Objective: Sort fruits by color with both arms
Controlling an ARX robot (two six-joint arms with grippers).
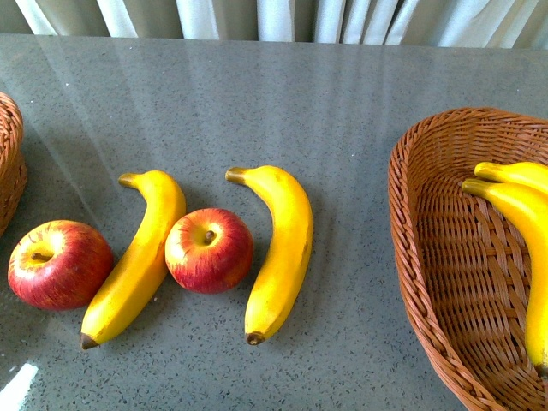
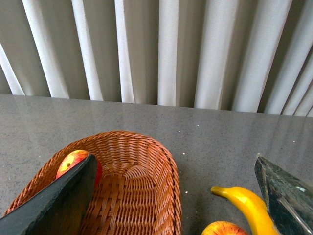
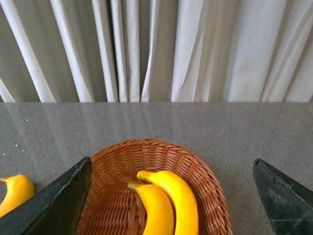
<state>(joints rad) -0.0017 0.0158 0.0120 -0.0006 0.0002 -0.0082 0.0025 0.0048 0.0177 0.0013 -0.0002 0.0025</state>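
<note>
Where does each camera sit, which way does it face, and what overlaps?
Front view: on the body, looking down at grey speckled table, two round red apples, two long yellow bananas; no arm shows.
Left wrist view: on left arm, facing pale curtain across left brown wicker basket holding a red apple; open left pincer shows.
Right wrist view: on right arm, over right brown wicker basket holding two yellow bananas; open right pincer shows.
Shared: front and right wrist both show that banana basket.

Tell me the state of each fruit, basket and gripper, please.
Left gripper: open, empty.
Right gripper: open, empty.
Left basket: holds one apple.
Right basket: holds two bananas.
Loose apples: both on the table.
Loose bananas: both on the table.
</note>
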